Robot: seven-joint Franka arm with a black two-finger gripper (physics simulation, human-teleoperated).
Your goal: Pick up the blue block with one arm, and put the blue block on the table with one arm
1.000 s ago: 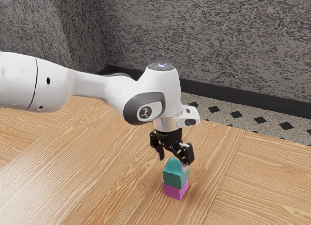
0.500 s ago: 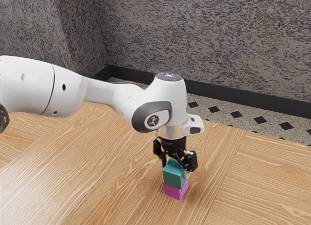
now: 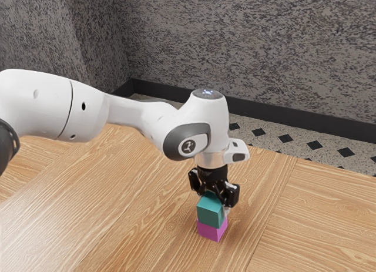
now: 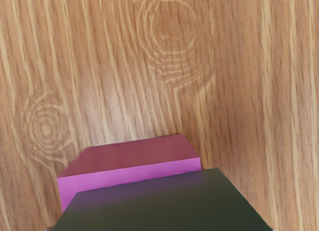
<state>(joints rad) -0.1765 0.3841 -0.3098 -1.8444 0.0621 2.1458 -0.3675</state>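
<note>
Teal-blue cube-shaped block, plain smooth faces [image 3: 210,212], sits on 1 magenta cube-shaped block, same finish [image 3: 212,230], on the light wood-grain table [image 3: 141,195]. Black 2-finger gripper [image 3: 214,205] down at upper block; can't tell if clenched on it or released. Risks: off-centre grip could twist upper block; lifting before grip is firm could drop it; sideways drift could drag or topple lower block.

Purple block [image 3: 210,230], mottled wall [image 3: 252,49] (grey), diamond-patterned floor [image 3: 300,143]
</note>
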